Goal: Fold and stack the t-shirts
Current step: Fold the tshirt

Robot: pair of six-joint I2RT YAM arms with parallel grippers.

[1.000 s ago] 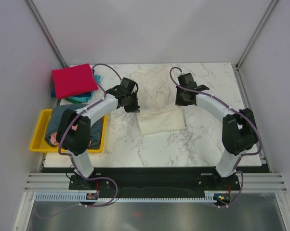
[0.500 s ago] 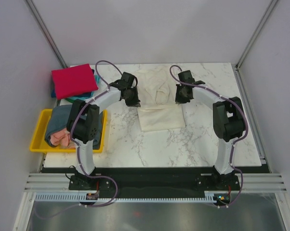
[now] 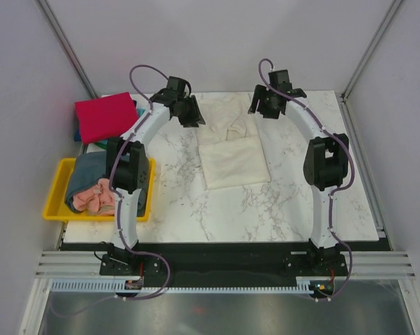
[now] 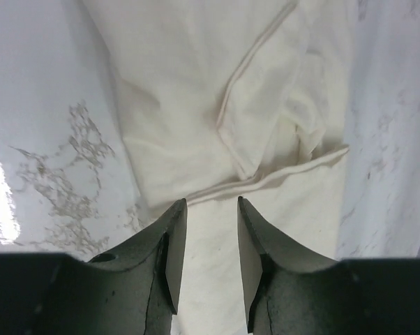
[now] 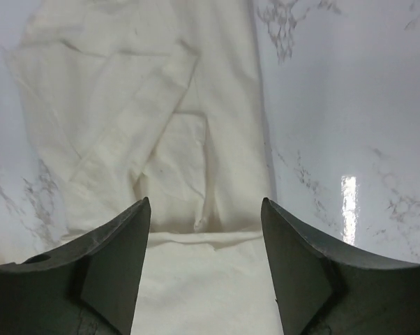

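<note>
One cream-white t-shirt — half-folded, rumpled

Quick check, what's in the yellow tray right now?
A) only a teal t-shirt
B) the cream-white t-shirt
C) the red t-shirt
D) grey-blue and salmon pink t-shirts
D: the top view shows the grey-blue t-shirt and salmon pink t-shirt bunched in the yellow tray. The red t-shirt lies folded beyond it, and the cream-white t-shirt is mid-table.
</note>
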